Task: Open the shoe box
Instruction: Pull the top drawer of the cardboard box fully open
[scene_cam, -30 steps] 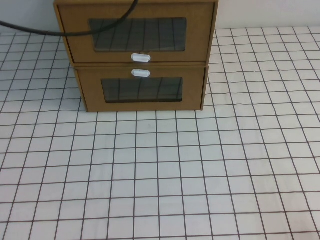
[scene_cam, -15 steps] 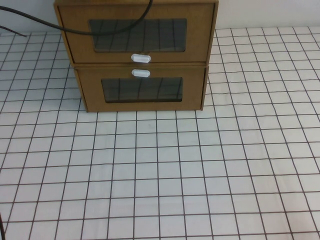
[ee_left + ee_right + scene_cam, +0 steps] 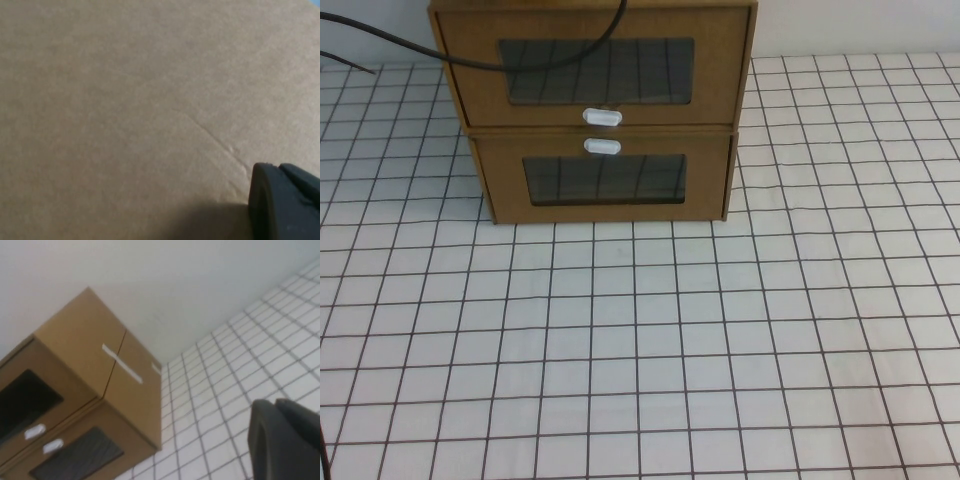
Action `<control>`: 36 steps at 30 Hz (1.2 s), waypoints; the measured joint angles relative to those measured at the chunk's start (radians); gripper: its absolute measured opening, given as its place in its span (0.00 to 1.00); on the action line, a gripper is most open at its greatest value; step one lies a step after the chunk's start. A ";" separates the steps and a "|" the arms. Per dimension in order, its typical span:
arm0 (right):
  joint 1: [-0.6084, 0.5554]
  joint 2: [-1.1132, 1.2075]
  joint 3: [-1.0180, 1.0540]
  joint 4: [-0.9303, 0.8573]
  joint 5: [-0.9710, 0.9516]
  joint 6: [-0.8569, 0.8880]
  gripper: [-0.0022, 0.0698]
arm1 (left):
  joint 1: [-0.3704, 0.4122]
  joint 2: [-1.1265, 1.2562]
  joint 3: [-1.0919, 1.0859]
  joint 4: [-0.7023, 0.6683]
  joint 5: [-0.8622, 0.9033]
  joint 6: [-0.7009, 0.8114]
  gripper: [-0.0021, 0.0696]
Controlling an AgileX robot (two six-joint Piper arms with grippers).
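Scene: Two cardboard shoe boxes stand stacked at the far side of the gridded table (image 3: 640, 350), top box (image 3: 592, 65) on bottom box (image 3: 602, 180).
State of boxes: Both fronts sit flush and closed. Nothing is pulled out.
Pulls: A white top tab (image 3: 602, 116) and a white bottom tab (image 3: 602, 147) lie just beside each other at the seam where the two boxes meet.
Left gripper: The left gripper (image 3: 285, 200) is out of the high view and pressed in very near a plain cardboard face, most likely the stack's top or back. Whether it is wide or narrow cannot be told.
Right gripper: The right gripper (image 3: 282, 437) is closed tight on nothing. It hangs well apart from the stack on its right side, above the table, and is also outside the high view.
Cable: A dark cable (image 3: 510, 65) loops across the top box's front.
Step in hand: The opening looks not yet begun. Neither tab is touched, and it is unclear which box is meant.
Next move: By the look of it, one gripper must come round to the front, part its jaws, pinch one tab only and draw it straight toward the robot.
Watch for: The tabs are close enough that a loose pinch could catch both, and a pull could drag the whole stack unless the other arm steadies it.
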 joint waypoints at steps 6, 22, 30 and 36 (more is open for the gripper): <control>0.000 0.073 -0.114 0.047 0.229 -0.002 0.01 | 0.000 0.000 -0.002 0.011 0.005 -0.009 0.02; 0.016 0.829 -0.763 -0.055 0.758 -0.353 0.01 | 0.000 0.000 -0.006 0.022 0.014 -0.024 0.02; 0.331 1.135 -1.000 -0.283 0.720 -0.252 0.01 | 0.000 0.000 -0.006 0.022 0.017 -0.026 0.02; 0.640 1.326 -1.152 -0.608 0.698 -0.021 0.01 | 0.000 0.000 -0.008 0.022 0.020 -0.026 0.02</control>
